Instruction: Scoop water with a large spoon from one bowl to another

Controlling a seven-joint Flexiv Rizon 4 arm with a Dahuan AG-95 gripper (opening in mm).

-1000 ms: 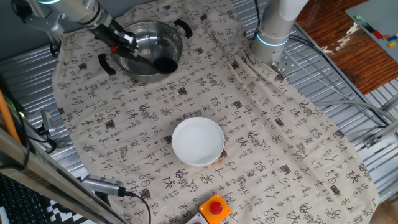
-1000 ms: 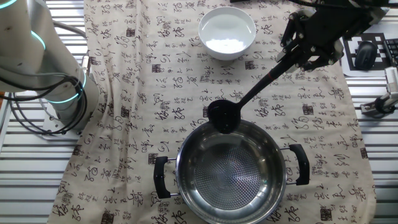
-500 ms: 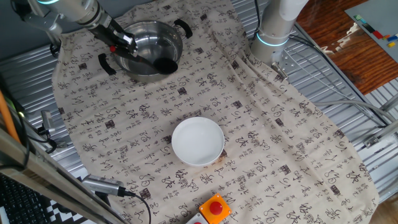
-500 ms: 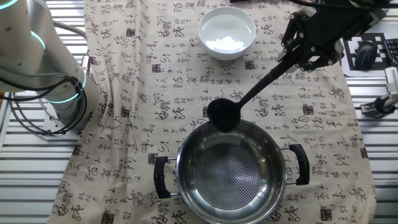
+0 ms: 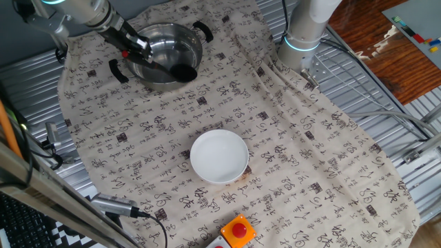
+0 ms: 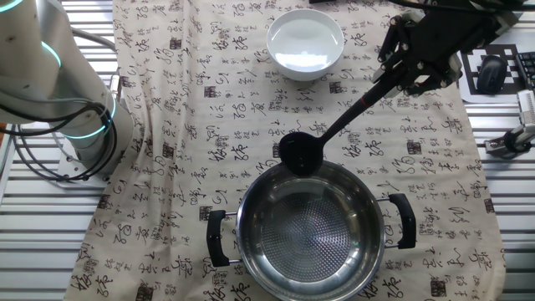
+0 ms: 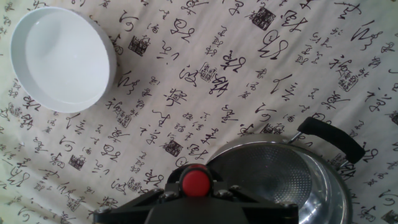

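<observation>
My gripper [image 6: 411, 68] is shut on the thin handle of the black ladle [image 6: 334, 127]; it shows at the upper left in one fixed view [image 5: 129, 45]. The ladle's round scoop [image 6: 299, 154] hangs over the near rim of the steel pot [image 6: 311, 224], also seen in one fixed view [image 5: 183, 71]. The pot [image 5: 164, 47] has two black side handles. The white bowl [image 6: 305, 42] holds water and stands apart on the cloth [image 5: 219, 156]. In the hand view the ladle's red tip [image 7: 194, 182] sits between my jaws, with the bowl [image 7: 61, 57] upper left and the pot [image 7: 280, 180] lower right.
A patterned cloth [image 5: 289, 151] covers the table. Another robot's white base [image 5: 306, 31] stands at the cloth's edge, also seen in the other fixed view [image 6: 50, 92]. A red button on an orange box [image 5: 238, 229] sits by the cloth's edge near the bowl.
The ripples on the water in the white bowl have settled. The arm, ladle and pot look the same.
</observation>
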